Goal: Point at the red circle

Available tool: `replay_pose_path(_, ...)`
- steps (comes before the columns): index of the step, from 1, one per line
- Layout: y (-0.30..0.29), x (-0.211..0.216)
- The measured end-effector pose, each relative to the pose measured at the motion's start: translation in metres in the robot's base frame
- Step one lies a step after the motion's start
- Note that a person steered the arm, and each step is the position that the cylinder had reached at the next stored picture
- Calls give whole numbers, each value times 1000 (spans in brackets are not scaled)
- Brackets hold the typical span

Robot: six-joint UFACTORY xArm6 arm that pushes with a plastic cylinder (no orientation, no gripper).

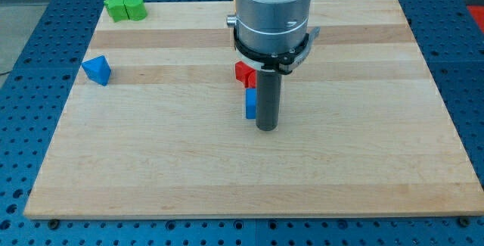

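Observation:
My dark rod hangs from the silver arm head at the view's centre, and my tip [267,128] rests on the board. A red block [243,73] lies just up and left of the rod, mostly hidden behind it; its shape cannot be made out. A blue block [250,104] sits directly below the red one, touching the rod's left side, with only a narrow strip showing. My tip is just right of and slightly below the blue block.
A blue triangular block [97,70] lies near the board's left edge. Two green blocks [125,7] sit together at the top left corner. The wooden board [363,163] lies on a blue perforated table.

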State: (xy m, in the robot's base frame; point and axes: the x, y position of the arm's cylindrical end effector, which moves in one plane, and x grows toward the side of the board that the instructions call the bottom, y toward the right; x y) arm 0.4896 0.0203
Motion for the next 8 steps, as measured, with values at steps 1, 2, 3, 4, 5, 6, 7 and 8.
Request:
replay_pose_path(1,0,-3)
replay_pose_path(2,3,-2)
replay_pose_path(3,56,11)
replay_pose_path(4,119,-10)
replay_pose_path(5,116,-47)
replay_pose_path(6,84,-55)
replay_pose_path(7,61,-55)
replay_pose_path(8,51,-55)
